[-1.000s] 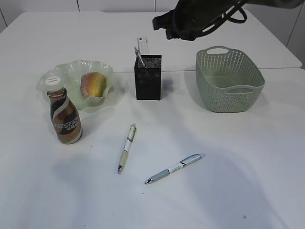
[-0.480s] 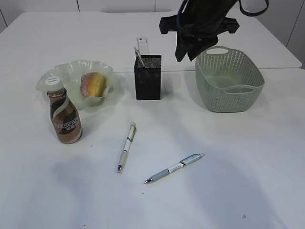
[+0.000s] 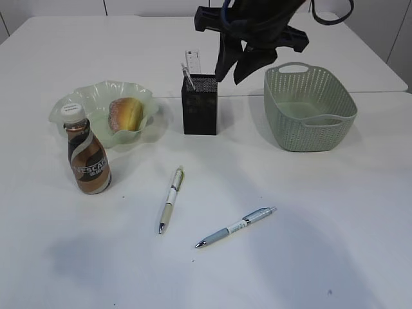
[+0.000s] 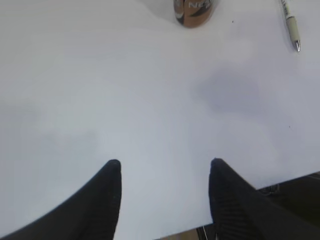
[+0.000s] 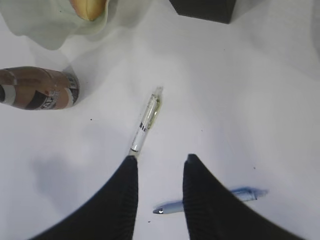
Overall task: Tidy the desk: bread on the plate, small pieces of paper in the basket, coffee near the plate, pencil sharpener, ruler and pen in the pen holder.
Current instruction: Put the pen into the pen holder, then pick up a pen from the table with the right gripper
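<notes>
The bread (image 3: 125,114) lies in the wavy green plate (image 3: 95,95), and the coffee (image 3: 88,158) stands upright just in front of it. The black pen holder (image 3: 200,106) holds the ruler (image 3: 192,62) and a thin metal-tipped item. A white pen (image 3: 171,199) and a blue pen (image 3: 236,227) lie on the desk (image 3: 322,257). My right gripper (image 3: 235,72) hangs open and empty in the air in front of the holder; its wrist view shows it (image 5: 161,158) above both pens (image 5: 146,120). My left gripper (image 4: 165,162) is open over bare desk. Pencil sharpener and paper pieces are out of view.
The sage-green basket (image 3: 309,106) stands right of the pen holder, close under my right arm. The left wrist view catches the bottle's base (image 4: 194,10), a pen tip (image 4: 291,27) and the desk's near edge (image 4: 240,192).
My right arm has come forward at about the same height, with its fingers now pointing down. The objects have not moved.
</notes>
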Action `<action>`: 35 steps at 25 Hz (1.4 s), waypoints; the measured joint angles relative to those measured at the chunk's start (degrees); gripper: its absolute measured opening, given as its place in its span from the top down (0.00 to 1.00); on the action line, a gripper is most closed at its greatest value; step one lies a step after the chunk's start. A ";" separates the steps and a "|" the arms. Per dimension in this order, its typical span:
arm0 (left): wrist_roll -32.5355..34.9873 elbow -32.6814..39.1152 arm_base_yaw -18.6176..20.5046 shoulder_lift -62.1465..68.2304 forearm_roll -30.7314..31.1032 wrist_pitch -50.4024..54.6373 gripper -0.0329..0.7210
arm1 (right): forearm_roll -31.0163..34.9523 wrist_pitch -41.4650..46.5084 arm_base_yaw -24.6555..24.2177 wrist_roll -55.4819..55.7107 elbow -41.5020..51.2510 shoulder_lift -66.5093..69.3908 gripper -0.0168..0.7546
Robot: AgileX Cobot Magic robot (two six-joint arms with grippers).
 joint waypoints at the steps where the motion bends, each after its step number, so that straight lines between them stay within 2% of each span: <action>1: 0.00 0.00 0.00 0.00 0.00 1.17 0.43 | -0.78 0.00 0.44 1.03 0.91 -0.53 0.65; 5: 0.00 0.00 0.00 0.00 0.00 4.20 0.43 | -2.03 0.00 1.59 3.49 4.41 -2.95 0.63; 14: 0.00 0.00 0.00 0.00 -2.44 6.87 0.44 | -5.43 -0.10 2.06 9.68 28.73 -12.24 0.62; 16: 0.00 0.00 0.00 0.00 -2.86 6.86 0.44 | -5.43 -0.10 2.06 9.79 29.64 -12.56 0.62; 17: 0.00 0.00 0.00 0.00 -3.29 6.90 0.44 | -5.32 -0.10 2.06 9.91 34.84 -14.11 0.62; 24: 0.00 0.00 0.00 0.00 -4.28 6.90 0.46 | -5.25 -0.65 2.06 10.75 35.82 -14.09 0.62; 33: 0.00 0.00 0.00 0.00 -4.35 6.99 0.46 | -5.19 -6.26 2.06 36.65 35.82 -14.09 0.62; 35: 0.00 0.00 0.00 0.00 -4.35 6.99 0.46 | -5.19 -6.55 2.06 37.41 35.82 -14.09 0.62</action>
